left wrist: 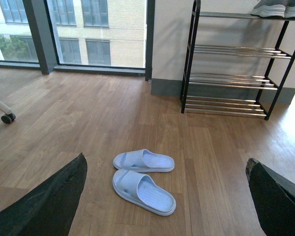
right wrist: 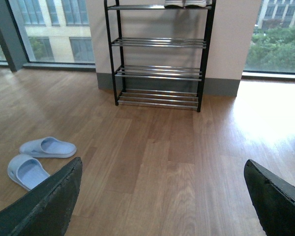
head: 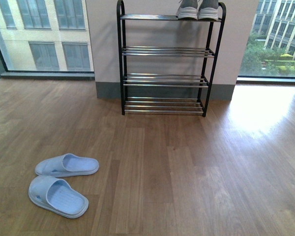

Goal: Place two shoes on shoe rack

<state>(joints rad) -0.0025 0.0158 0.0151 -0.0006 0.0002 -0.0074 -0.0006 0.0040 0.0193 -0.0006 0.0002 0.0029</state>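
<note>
Left gripper [left wrist: 164,160]: jaws spread wide, the two dark fingers [left wrist: 49,201] far apart with nothing held between them. Right gripper [right wrist: 162,162]: same condition, jaws wide apart and empty. Neither arm appears in the front view. The shoe rack [head: 164,51] stands well ahead of both grippers, its back against the wall [head: 103,44], feet on the wood floor [head: 187,172]. It is more directly ahead of the right gripper and ahead and toward the robot's right of the left gripper. The two shoes [head: 188,11] sit side by side on the top tier, touching or nearly touching, at the rack's right end and well beyond either gripper. Only their lower parts show, as the frame edge cuts off the uppers. The three lower tiers carry nothing. A pair of pale blue slippers [head: 67,165] lies on the floor close ahead of the left gripper, the two just beside each other. From the right gripper they lie off toward the robot's left. Both grippers are well apart from the rack and the shoes.
</note>
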